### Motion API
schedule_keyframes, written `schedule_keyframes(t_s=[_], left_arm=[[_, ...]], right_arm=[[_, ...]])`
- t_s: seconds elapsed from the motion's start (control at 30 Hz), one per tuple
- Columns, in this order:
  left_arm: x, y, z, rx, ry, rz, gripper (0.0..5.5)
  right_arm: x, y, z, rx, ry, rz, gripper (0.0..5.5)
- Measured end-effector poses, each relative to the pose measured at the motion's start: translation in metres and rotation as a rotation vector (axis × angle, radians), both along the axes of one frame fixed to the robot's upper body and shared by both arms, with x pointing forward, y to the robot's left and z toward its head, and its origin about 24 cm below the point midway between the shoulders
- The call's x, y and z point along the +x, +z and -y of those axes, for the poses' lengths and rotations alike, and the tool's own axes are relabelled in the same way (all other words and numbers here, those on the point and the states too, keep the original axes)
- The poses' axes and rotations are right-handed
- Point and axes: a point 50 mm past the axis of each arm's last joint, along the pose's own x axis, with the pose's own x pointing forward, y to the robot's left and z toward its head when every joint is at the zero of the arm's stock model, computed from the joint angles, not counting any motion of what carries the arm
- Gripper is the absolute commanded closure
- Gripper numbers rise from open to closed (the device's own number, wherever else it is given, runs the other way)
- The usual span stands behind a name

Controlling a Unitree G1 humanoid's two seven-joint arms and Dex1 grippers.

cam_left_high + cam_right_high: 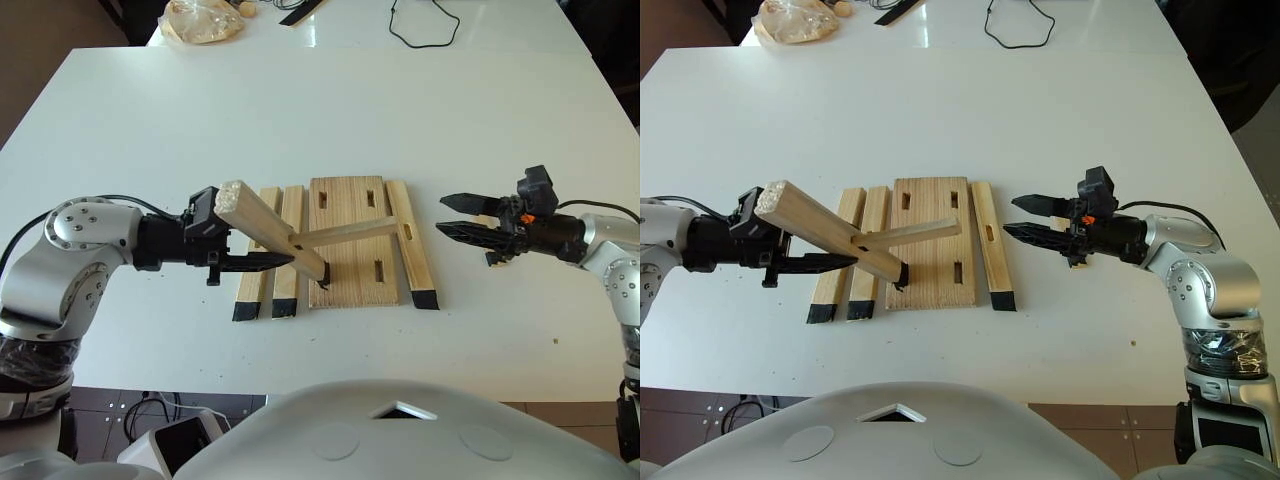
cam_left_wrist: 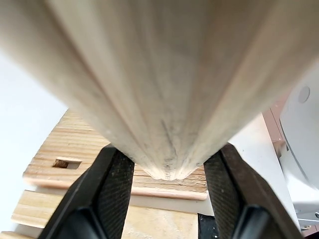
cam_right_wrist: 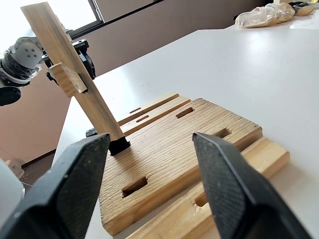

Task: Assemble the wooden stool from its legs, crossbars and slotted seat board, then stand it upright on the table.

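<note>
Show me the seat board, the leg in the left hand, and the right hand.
seat board [image 1: 347, 208], left eye view, bare wood between far slots.
held leg [image 1: 262, 222], left eye view, its middle.
right hand [image 1: 441, 214], left eye view, between its fingertips.

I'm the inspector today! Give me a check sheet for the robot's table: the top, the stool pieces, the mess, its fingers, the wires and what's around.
Surface: white table, smooth.
Job's things: seat board lies flat, slots up; two loose legs lie left of it, a third leg right of it; the held leg tilts with its black foot on the board, and a crossbar is plugged into its side.
Clutter: plastic bag and a dark object at the far edge.
Grippers: left gripper has its fingers shut on the held leg; right gripper is open and empty, hovering right of the board.
Cables: black cable at the far edge.
Surroundings: brown panels beyond the table.
</note>
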Motion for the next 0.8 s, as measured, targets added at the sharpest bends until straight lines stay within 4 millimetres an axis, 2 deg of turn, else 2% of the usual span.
schedule_keyframes(t_s=[0.43,0.8], left_arm=[[-0.004,-0.007,0.015,0.055,-0.057,0.063,3.47],[-0.004,-0.012,0.017,0.081,-0.082,0.085,3.47]], right_arm=[[0.0,-0.005,-0.006,0.0,0.015,0.004,2.46],[-0.004,-0.012,-0.01,0.017,-0.007,-0.012,2.46]])
